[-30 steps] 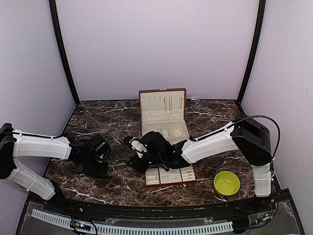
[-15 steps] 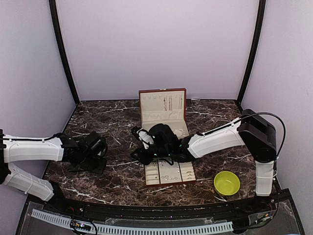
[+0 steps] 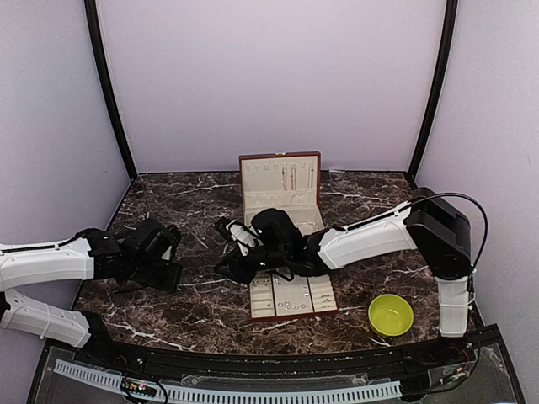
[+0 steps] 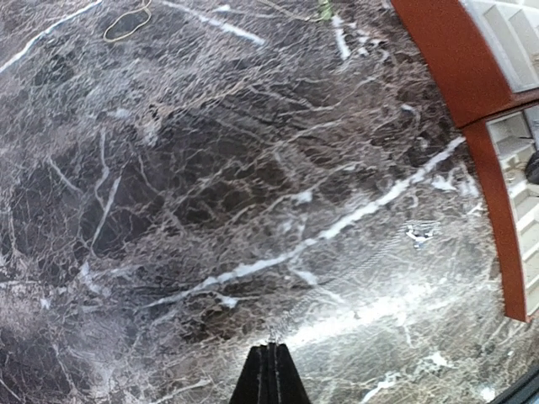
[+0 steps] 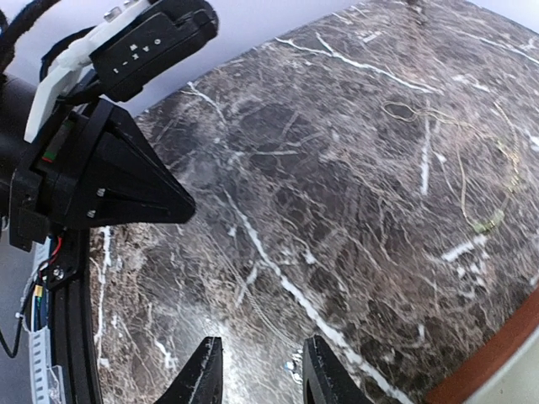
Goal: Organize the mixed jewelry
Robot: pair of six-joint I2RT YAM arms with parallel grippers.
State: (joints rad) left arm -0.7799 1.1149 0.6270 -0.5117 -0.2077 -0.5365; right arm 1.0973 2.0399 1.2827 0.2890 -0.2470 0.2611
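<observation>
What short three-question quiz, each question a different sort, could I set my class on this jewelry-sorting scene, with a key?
1. True or false: the left gripper is shut and holds nothing.
2. Where on the table does the yellow-green bowl stand? A far left corner; B near right corner; C under the left gripper.
3. Fill in: in the right wrist view, the thin chain lies on the bare ____.
Key: 1 false; 2 B; 3 table.
</observation>
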